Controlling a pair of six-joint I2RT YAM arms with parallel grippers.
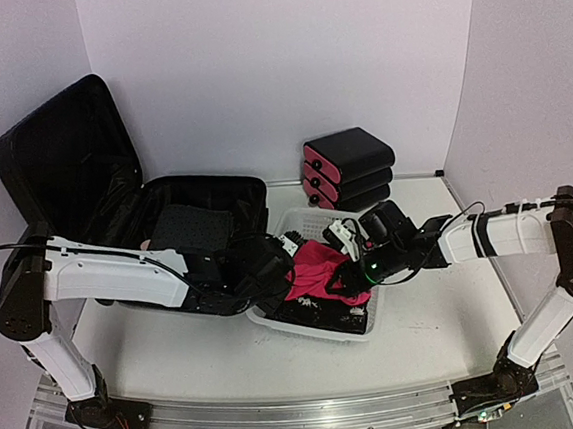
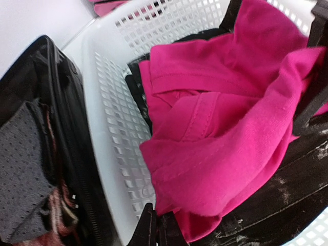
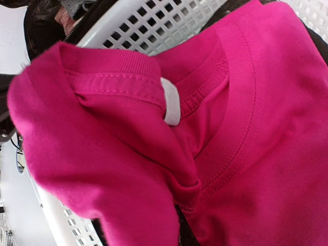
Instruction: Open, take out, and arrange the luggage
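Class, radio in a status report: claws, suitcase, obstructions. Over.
Left claw shut at pink fabric T-shirt hem. Right claw buried in shirt, grip unclear. Black hard-shell suitcase open. Shirt in white mesh basket.

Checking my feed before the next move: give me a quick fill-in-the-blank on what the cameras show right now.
The ___ shirt lies in the white mesh basket.
The luggage is ___, its lid raised.
At the back, ___ black boxes with pink fronts sit stacked.
The left hand is ___ next to the shirt.
Missing words: pink; open; three; shut.
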